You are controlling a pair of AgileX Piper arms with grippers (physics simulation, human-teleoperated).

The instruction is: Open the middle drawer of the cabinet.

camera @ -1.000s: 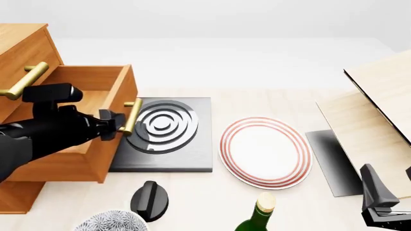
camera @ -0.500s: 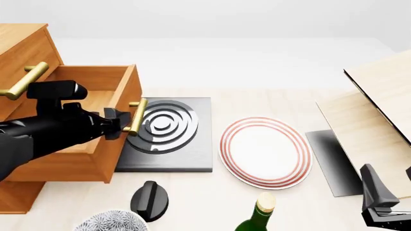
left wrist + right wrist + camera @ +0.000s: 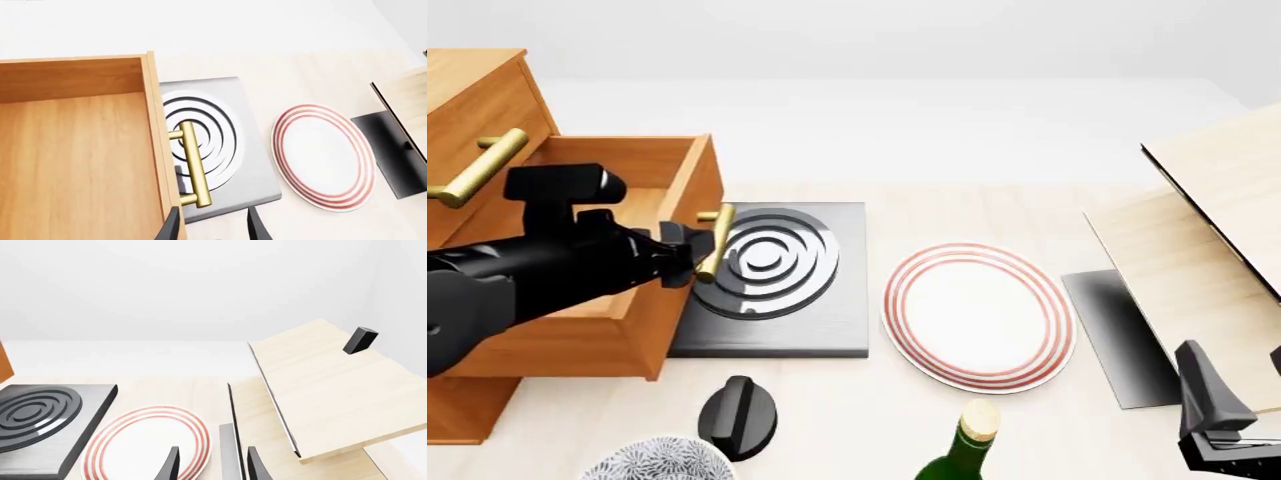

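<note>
At the far left of the front view, around nine o'clock, stands the cabinet [image 3: 474, 95], orange-brown wood, with a brass bar handle [image 3: 478, 167] on its topmost front. The middle drawer [image 3: 627, 310] is pulled well out of it toward three o'clock, its box open to the camera and bare inside. Its own brass handle [image 3: 714, 240] hangs over the left edge of the black hotplate [image 3: 794, 300].

The left arm lies across the drawer, and the left gripper [image 3: 681, 258] sits right at that handle. In the left wrist view the handle [image 3: 193, 167] runs along the drawer front [image 3: 159, 140], and the two dark fingertips [image 3: 172, 227] stand apart on either side of its lower end; the jaws are parted and not clamped on the bar.

At about six o'clock lies a black knob-like object [image 3: 738, 415], with a patterned bowl rim [image 3: 654, 460] at seven o'clock beside it. Near the centre rests a white plate with red rings [image 3: 978, 316], just beside the hotplate. At the bottom edge, a green bottle with a cork top [image 3: 961, 450] rises into view.

Toward three o'clock a pale wooden board [image 3: 1214, 240] leans over a dark mat [image 3: 1114, 340] on the worktop [image 3: 868, 420]. The right gripper [image 3: 1221, 440] waits at five o'clock, well apart from everything; in the right wrist view its fingertips [image 3: 170, 465] are spread, holding nothing.
</note>
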